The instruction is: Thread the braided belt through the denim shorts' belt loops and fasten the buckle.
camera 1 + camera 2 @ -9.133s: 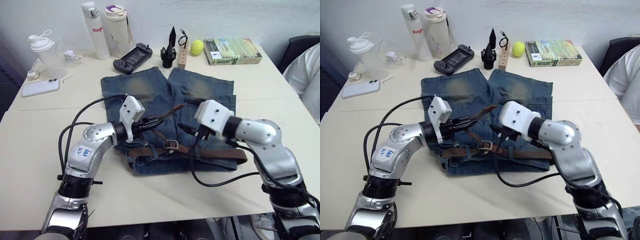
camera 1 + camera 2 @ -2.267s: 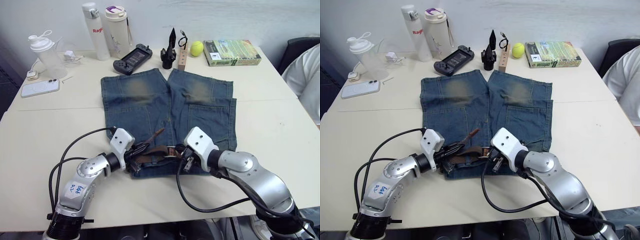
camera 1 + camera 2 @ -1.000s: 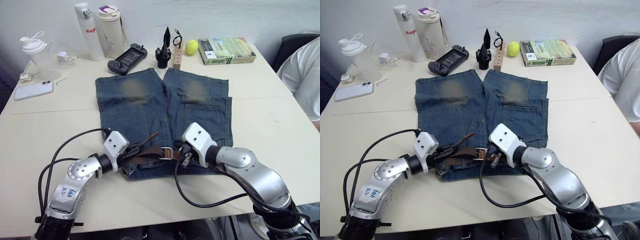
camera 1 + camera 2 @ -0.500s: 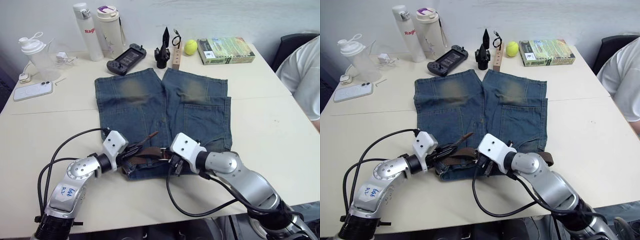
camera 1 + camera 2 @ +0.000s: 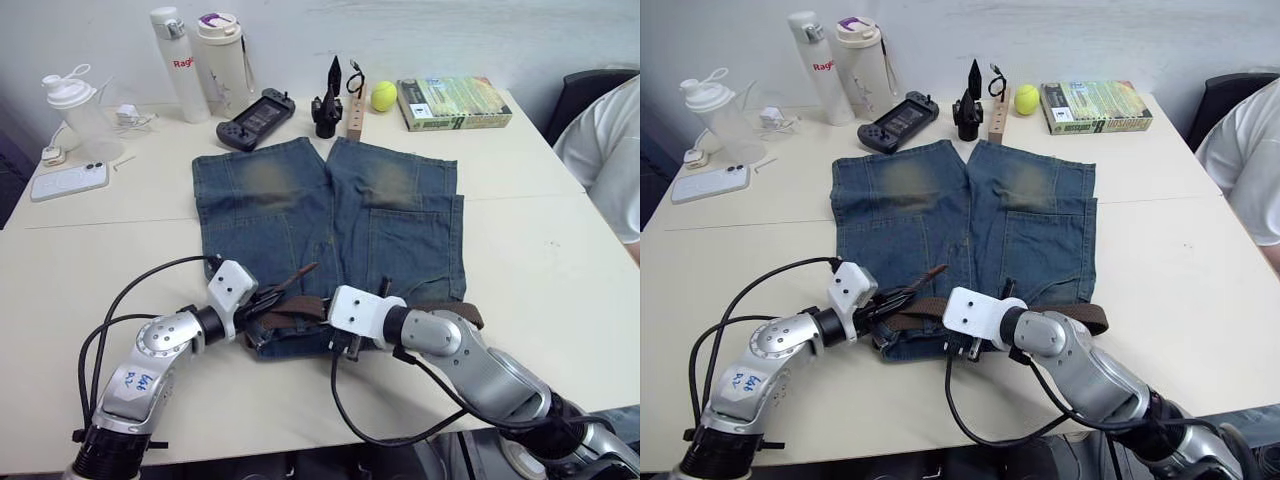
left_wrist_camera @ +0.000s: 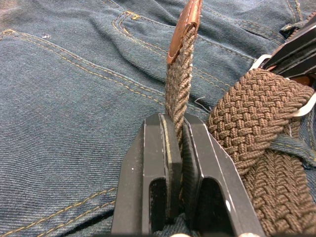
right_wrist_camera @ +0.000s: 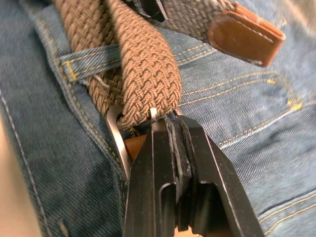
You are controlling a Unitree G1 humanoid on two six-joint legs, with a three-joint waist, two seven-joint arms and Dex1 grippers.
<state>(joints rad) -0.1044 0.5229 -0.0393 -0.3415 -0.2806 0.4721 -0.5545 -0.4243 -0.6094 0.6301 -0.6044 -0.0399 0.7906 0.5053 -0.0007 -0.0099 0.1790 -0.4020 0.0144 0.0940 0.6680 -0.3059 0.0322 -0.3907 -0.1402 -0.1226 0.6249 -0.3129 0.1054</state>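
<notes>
We see the blue denim shorts [image 5: 330, 215] with faded yellowish patches lying flat in the middle of the cream worktop [image 5: 90, 240], waistband toward the near edge and leg openings toward the far edge. The dark-brown braided belt [image 5: 445, 311] runs along the waistband, passing under at least one narrow blue denim belt loop [image 7: 91, 58], and its far end pokes out on the right side of the waistband. Our left hand [image 6: 177, 133] sits at the left part of the waistband with its two black fingers clamped on the belt's free tail, which rises from between them and ends in a smooth brown leather tip [image 6: 185, 27]. Our right hand [image 7: 170, 129] is just beside it at the middle of the waistband, its fingers pressed together at the silver metal buckle [image 7: 117, 136], where a loop of braided strap bulges over the frame; we cannot tell whether it pinches the frame itself or the strap beside it. Along the far edge of the worktop stand two white bottles [image 5: 205, 60], a black game controller [image 5: 256, 105], a yellow tennis ball [image 5: 381, 95] and a green book [image 5: 455, 88], while a white phone [image 5: 68, 181] lies near the left edge.
</notes>
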